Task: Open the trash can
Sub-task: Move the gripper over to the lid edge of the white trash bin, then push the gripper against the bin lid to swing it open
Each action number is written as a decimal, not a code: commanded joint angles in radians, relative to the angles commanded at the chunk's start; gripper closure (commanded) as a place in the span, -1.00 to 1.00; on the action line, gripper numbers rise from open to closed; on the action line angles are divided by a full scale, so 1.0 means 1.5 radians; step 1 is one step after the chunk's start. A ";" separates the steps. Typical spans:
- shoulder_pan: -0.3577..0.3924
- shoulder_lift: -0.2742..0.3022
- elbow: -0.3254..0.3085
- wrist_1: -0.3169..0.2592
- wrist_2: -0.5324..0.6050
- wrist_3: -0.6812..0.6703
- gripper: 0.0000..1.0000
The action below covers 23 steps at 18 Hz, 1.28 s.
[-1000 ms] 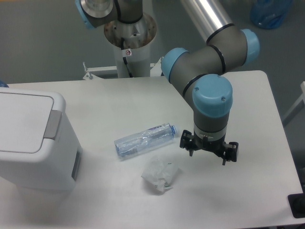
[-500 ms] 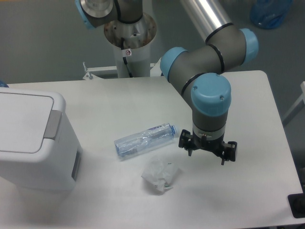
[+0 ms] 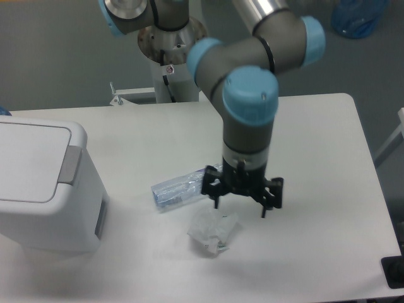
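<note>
The crumpled paper wad [image 3: 213,230] lies at the front of the table [image 3: 328,145]; just above it hangs the gripper [image 3: 240,201], fingers spread apart, empty; the bottle [image 3: 180,189] sits beside it; the trash can [image 3: 44,183] stands well left, lid down.

The trash can [image 3: 44,183] is set at the table's [image 3: 328,158] left edge; to its right a bottle [image 3: 177,189] is laid, a paper wad [image 3: 213,231] just before it
</note>
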 joint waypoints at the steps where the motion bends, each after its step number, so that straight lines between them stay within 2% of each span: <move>1: -0.008 0.011 -0.001 0.000 -0.020 -0.022 -1.00; 6: -0.074 0.041 -0.013 0.007 -0.039 -0.094 -1.00; 9: -0.115 0.061 -0.041 0.021 -0.038 -0.148 -1.00; 13: -0.136 0.082 -0.073 0.051 -0.039 -0.170 -1.00; 23: -0.148 0.088 -0.105 0.058 -0.036 -0.172 -1.00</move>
